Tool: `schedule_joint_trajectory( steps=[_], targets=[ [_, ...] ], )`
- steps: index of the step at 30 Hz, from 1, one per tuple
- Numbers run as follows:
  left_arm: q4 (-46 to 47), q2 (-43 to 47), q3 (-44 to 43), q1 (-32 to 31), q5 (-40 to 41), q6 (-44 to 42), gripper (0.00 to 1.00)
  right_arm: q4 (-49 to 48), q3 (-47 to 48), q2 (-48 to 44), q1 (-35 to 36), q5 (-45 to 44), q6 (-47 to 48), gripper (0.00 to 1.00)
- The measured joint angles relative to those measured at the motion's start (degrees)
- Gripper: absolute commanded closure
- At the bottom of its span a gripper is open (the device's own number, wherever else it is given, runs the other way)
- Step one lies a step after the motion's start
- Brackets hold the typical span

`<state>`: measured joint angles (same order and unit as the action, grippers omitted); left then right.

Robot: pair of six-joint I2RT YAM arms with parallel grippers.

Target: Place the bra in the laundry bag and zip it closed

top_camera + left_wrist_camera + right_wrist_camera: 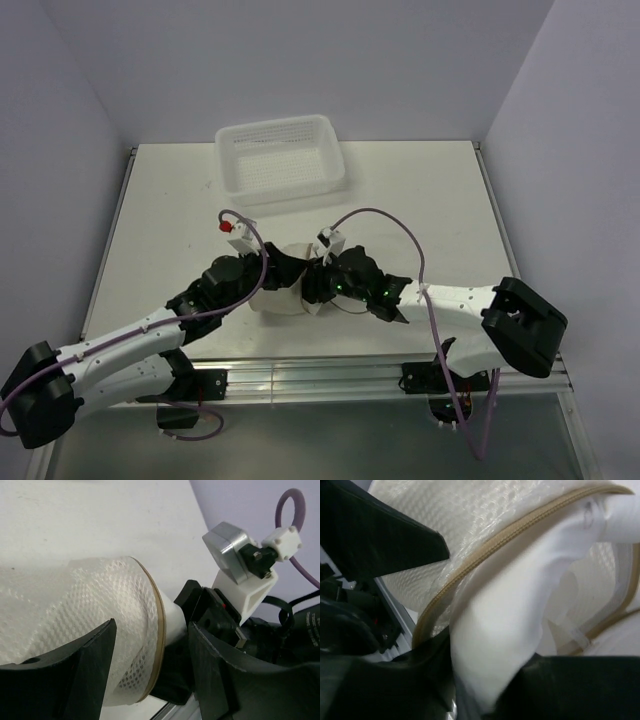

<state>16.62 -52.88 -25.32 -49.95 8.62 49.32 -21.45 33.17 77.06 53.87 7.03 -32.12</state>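
Observation:
The laundry bag (278, 298), pale mesh with a tan zipper rim, lies at the table's near middle between both arms. In the left wrist view the bag (90, 615) bulges, and its rim sits between my left gripper's (152, 680) spread fingers. That gripper (284, 274) is open, astride the rim. My right gripper (318, 285) faces it from the right. In the right wrist view it (490, 685) is partly open around the white bra (500, 630), whose fabric runs in under the bag's zipper edge (485, 547). Much of the bra is hidden inside the mesh.
A white perforated basket (280, 160) stands at the back of the table, apart from the arms. The table's near metal rail (320, 380) runs just below the bag. The left gripper's finger (380, 530) crowds the right wrist view.

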Motion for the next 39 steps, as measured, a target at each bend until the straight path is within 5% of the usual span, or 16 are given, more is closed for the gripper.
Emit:
schedule_joint_trajectory(
  steps=[1, 4, 13, 19, 21, 23, 26, 30, 39],
  targets=[
    [-1.6, -0.9, -1.3, 0.0, 0.3, -0.4, 0.35, -0.1, -0.5, 0.2, 0.0, -0.1, -0.7, 0.35],
    [-4.1, -3.7, -4.0, 0.0, 0.7, -0.8, 0.36, -0.2, -2.4, -0.7, 0.0, -0.3, -2.2, 0.19],
    [-6.8, -9.0, -5.7, 0.0, 0.7, -1.7, 0.43, 3.5, -6.3, -11.7, 0.0, -2.2, -3.3, 0.15],
    [-8.2, -9.6, -7.2, 0.0, 0.2, -2.6, 0.63, 7.3, -8.0, -18.5, 0.0, -3.7, -3.4, 0.26],
    [-8.3, -9.6, -7.3, 0.0, 0.0, -3.0, 0.64, 7.7, -8.9, -19.8, 0.0, -4.7, -3.4, 0.51],
    [-8.4, -9.7, -7.3, 0.0, -0.4, -3.2, 0.65, 8.7, -9.7, -20.3, -0.4, -5.7, -3.8, 0.63],
    [-8.8, -10.1, -7.5, 0.0, -0.9, -3.3, 0.68, 9.1, -9.9, -19.3, -0.9, -6.4, -4.5, 0.67],
    [-9.7, -11.1, -8.0, 0.0, -1.3, -3.8, 0.99, 8.0, -9.9, -15.4, -1.0, -6.4, -4.8, 0.88],
    [-1.7, -11.3, -5.8, 0.0, -6.6, -1.4, 1.0, -12.2, -14.1, -12.8, -1.0, -5.7, -11.6, 1.0]
  ],
)
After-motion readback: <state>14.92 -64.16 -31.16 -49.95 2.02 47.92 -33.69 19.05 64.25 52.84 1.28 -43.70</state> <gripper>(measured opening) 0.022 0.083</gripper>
